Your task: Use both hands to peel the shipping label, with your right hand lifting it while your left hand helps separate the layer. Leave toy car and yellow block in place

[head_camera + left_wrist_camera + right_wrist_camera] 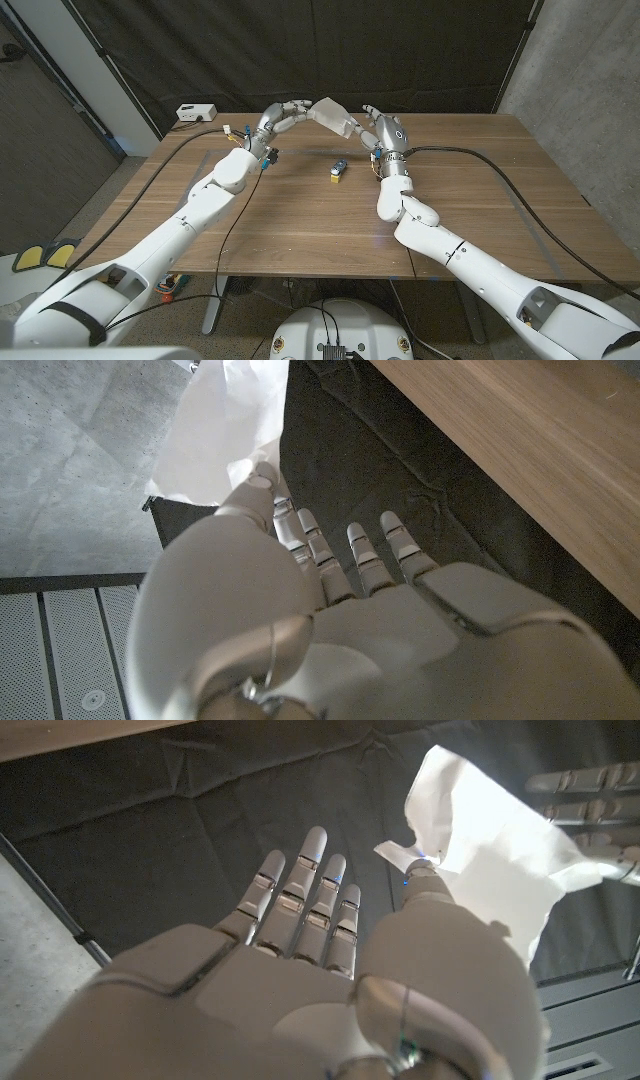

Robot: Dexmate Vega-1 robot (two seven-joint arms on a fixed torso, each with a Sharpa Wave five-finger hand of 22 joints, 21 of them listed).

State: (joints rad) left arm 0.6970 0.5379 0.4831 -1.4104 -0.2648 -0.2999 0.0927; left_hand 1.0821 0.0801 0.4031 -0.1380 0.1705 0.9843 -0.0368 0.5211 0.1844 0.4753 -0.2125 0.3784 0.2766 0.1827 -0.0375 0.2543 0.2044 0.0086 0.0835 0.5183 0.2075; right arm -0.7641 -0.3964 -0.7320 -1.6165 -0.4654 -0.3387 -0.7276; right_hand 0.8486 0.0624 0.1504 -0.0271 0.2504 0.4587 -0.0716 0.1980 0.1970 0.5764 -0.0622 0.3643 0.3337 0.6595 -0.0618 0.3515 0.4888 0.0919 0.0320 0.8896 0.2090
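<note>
The white shipping label (331,115) hangs in the air above the table's far edge, stretched between both hands. My left hand (283,117) holds its left end, thumb tip pressed to the sheet (222,430). My right hand (381,130) holds the right end, its thumb on a small folded corner of the label (490,855) while its other fingers (312,870) stretch away from it. The left hand's fingers (585,790) show at the label's far side. The blue toy car (340,165) and the yellow block (335,179) sit on the table (300,220) below, touching or nearly touching each other.
A white box (195,112) with a cable stands at the table's far left corner. Black cables (480,160) run across both sides of the tabletop. A black curtain hangs behind the table, and a concrete wall rises at the right.
</note>
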